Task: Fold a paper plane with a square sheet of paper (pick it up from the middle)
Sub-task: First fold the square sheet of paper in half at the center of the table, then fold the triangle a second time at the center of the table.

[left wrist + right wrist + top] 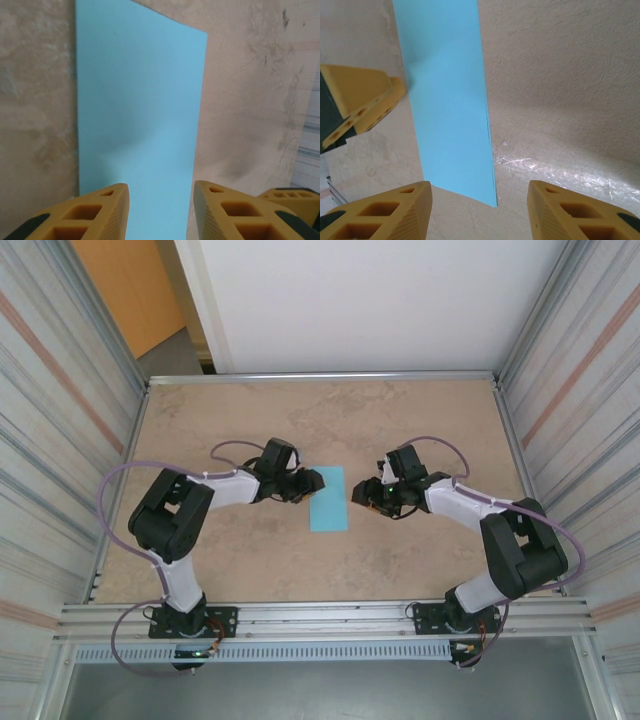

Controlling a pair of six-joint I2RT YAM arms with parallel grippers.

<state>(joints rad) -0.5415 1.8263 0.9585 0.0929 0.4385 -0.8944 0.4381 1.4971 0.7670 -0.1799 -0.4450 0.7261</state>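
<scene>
Lying flat on the beige tabletop (420, 420), the thin light-blue paper rectangle (329, 498) sits between the left end effector (160, 197) and the right end effector (480, 192), both released and empty. A finger nudging its edge could slide it or skew the crease.

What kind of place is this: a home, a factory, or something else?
Probably a robot lab test cell, not a home: the left arm and right arm are bolted to an aluminium rail, ribbed side panels fence the stone-patterned table, and a light-blue sheet of paper lies between the arms.
</scene>
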